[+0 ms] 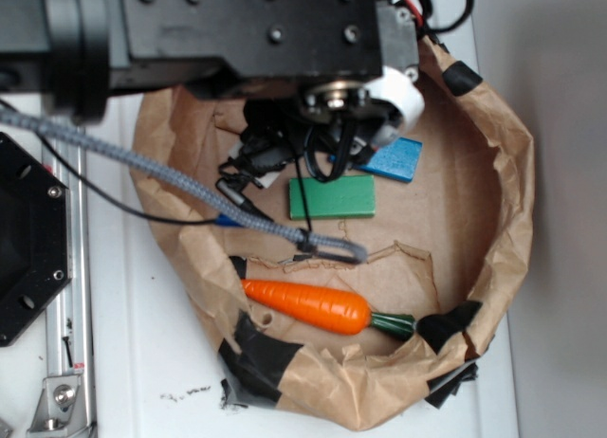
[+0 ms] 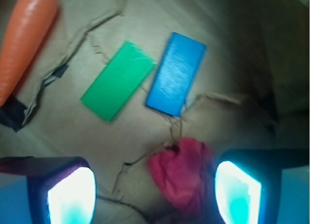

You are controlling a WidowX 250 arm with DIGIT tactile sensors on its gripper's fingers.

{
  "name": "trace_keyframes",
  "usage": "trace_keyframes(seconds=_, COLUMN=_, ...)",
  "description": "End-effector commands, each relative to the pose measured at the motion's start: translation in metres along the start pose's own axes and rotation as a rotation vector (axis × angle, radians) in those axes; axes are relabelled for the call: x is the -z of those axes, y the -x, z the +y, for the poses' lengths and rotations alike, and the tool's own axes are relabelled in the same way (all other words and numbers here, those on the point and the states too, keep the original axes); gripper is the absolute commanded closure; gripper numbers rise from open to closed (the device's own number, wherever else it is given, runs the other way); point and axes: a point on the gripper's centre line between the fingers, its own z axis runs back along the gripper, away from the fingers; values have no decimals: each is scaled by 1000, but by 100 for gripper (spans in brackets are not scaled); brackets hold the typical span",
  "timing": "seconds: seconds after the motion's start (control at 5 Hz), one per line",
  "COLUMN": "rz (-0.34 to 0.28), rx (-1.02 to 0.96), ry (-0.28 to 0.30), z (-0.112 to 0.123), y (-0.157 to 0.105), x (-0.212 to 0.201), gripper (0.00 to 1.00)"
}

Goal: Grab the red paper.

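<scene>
Right now my hand is spread wide around the red paper, which sits off-centre, so closing could nudge it away.

A WidowX 250 arm seen from outside: boxy matte-black housings studded with dark round screws, ending in a metal-centred hub ringed by a white collar. Thin black wires loop beneath the hub, one red wire shows at the top edge, and a grey braided cable sleeve runs across. At left sits a black angular base plate with silver screws, beside a pale metal rail. In the wrist view the claw appears as two dark fingers with pale, glowing cyan-white inner pads, framed by blue edges
</scene>
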Motion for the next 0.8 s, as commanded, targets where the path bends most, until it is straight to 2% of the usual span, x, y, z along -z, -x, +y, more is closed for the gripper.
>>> trace_keyframes(seconds=0.0, rz=-5, rx=209, ry=-18, z=5, y=12, x=20, gripper=0)
trace_keyframes(seconds=0.2, rz=26, rx=208, ry=-15, z=10, y=29, x=33, gripper=0)
trace_keyframes(seconds=0.4, rz=6, rx=219, ry=-62, z=23, y=44, x=51, gripper=0)
trace_keyframes(seconds=0.6, rz=23, rx=188, ry=-84, z=36, y=57, x=57, gripper=0)
